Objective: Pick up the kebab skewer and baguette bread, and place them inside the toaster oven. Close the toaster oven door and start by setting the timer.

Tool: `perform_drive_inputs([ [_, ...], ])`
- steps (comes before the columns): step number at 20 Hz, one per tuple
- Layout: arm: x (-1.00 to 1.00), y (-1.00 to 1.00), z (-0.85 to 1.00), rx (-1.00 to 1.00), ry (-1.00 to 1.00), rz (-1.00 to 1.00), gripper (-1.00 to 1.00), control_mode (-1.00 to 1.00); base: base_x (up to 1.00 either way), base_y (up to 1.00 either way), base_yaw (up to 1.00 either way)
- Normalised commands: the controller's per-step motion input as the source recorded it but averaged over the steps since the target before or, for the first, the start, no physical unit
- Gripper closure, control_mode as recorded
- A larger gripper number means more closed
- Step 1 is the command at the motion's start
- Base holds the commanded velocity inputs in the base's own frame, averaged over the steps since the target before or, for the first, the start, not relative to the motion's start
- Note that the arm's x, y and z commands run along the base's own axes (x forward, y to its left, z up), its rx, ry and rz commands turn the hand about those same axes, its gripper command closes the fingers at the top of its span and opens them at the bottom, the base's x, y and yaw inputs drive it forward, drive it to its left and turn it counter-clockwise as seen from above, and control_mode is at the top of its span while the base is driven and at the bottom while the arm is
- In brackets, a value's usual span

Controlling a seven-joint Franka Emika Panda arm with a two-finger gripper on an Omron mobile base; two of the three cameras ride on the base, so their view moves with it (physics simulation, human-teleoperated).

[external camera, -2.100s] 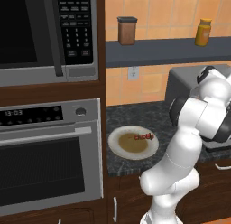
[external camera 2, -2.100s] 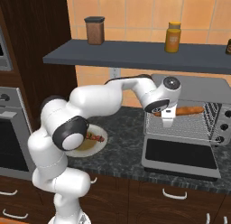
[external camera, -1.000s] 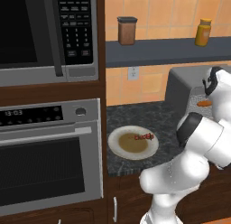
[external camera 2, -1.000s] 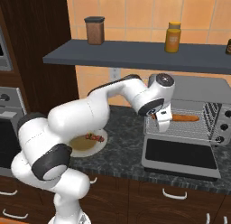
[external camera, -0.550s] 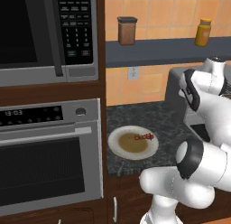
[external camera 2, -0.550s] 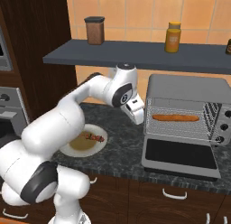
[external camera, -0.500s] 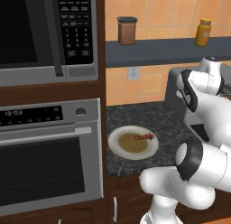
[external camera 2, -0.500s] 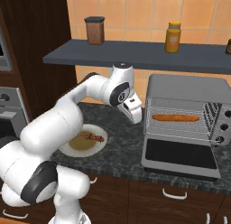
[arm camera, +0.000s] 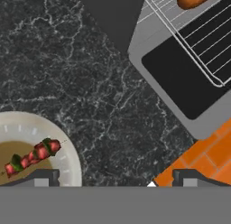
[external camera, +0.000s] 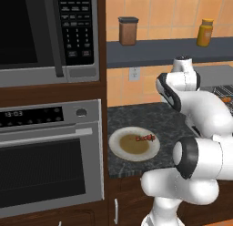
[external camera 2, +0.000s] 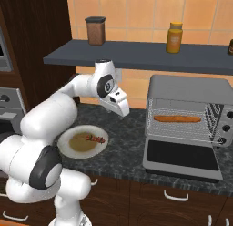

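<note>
Skewer next, by the look of it: the kebab skewer [external camera 2: 96, 139] lies on the white plate [external camera 2: 68, 150] on the dark stone surface [external camera 2: 123, 150], well left of the toaster oven [external camera 2: 191, 125]. The baguette bread [external camera 2: 176, 118] already rests on the wire rack [arm camera: 198, 42] inside, and the toaster oven door [external camera 2: 179, 155] hangs flat open. The gripper [external camera 2: 122, 105] hovers above the surface between plate and oven, jaws spread wide, holding nothing.

Expect a light, thin piece; the stick should be stiff, but the red and green chunks look soft and could slide or crush under a hard pinch. A gentle hold across the middle of the chunk row seems safest, since the bare stick ends are too slim to trust. Lying almost flat on a shallow plate, it leaves little room under the fingertips.

Writing: the built-in oven's display [external camera: 15, 114] shows digits like 13:03; the microwave keypad [external camera: 76, 24] is too small to read. No label shows on the brown jar [external camera 2: 96, 30], and the yellow jar's label is unreadable.
</note>
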Motion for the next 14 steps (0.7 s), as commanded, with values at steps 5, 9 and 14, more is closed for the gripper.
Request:
perform_drive_inputs([
  [5, 0.15, 0.11, -0.16, -0.04, 0.18, 0.09, -1.00, -1.00, 0.00, 0.00, 0.00],
  [9, 0.03, 0.06, -0.43, -0.02, 0.15, 0.10, -1.00, -1.00, 0.00, 0.00, 0.00],
  [14, 0.01, 0.30, -0.54, 0.03, 0.10, 0.01, -1.00, -1.00, 0.00, 0.00, 0.00],
])
